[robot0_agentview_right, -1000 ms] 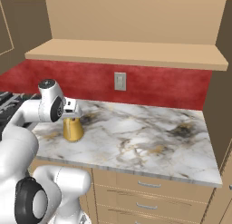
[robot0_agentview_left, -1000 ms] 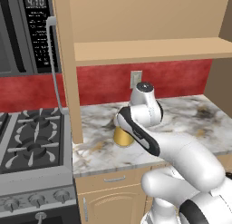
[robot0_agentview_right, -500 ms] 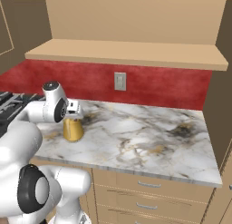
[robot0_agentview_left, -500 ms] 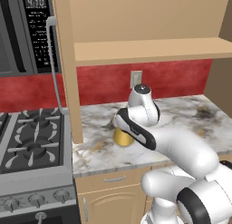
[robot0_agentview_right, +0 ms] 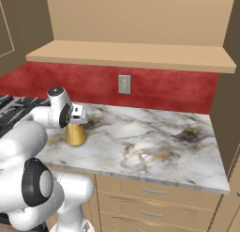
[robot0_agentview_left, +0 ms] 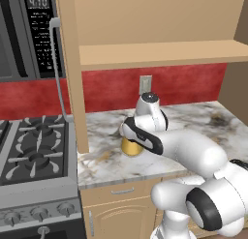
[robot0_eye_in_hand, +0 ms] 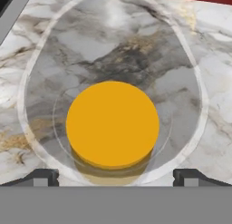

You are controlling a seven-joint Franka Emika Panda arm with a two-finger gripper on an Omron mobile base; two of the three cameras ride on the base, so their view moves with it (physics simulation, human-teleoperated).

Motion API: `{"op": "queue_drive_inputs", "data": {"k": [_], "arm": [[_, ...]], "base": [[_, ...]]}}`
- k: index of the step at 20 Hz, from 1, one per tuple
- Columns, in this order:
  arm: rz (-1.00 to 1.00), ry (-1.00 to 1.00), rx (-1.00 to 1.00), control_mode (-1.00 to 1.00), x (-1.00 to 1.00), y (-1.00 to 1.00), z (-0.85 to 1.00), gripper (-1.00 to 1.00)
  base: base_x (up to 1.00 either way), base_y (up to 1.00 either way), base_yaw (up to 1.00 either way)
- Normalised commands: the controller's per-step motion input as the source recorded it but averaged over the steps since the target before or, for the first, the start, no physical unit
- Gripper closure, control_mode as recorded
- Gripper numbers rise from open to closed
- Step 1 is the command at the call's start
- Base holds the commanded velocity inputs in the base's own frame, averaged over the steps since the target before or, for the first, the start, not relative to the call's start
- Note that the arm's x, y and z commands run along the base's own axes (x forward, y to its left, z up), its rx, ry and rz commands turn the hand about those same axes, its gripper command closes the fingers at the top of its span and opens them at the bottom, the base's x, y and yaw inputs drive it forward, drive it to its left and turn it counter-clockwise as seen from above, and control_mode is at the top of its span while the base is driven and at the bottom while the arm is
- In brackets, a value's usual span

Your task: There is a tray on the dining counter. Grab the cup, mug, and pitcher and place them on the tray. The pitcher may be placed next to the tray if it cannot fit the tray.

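Directly below the wide-open hand (robot0_eye_in_hand: 116, 177), the pitcher (robot0_eye_in_hand: 112, 123) stands.

We see the pitcher (robot0_agentview_right: 75, 134) on the table (robot0_agentview_right: 140, 142), right of the stove (robot0_agentview_left: 34, 153), below the shelf (robot0_agentview_right: 131, 55); outlet (robot0_agentview_right: 124, 84) behind.

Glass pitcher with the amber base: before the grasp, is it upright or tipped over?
Upright. The clear glass pitcher stands on its amber base on the marble countertop; the hand view looks straight down its mouth.

one pitcher (robot0_agentview_right: 75, 134), one wall outlet (robot0_agentview_right: 124, 84), one stove (robot0_agentview_left: 34, 151), one microwave (robot0_agentview_left: 26, 35).
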Motion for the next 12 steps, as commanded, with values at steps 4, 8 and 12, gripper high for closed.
{"op": "queue_drive_inputs", "data": {"k": [4,8,12], "arm": [[0.0,0.0,0.0,-1.0,0.14,0.0,-0.09,-1.0],[0.0,0.0,0.0,-1.0,0.04,0.0,-0.08,-1.0],[0.0,0.0,0.0,-1.0,0.0,0.0,-0.07,-1.0]], "base": [[0.0,0.0,0.0],[0.0,0.0,0.0],[0.0,0.0,0.0]]}}
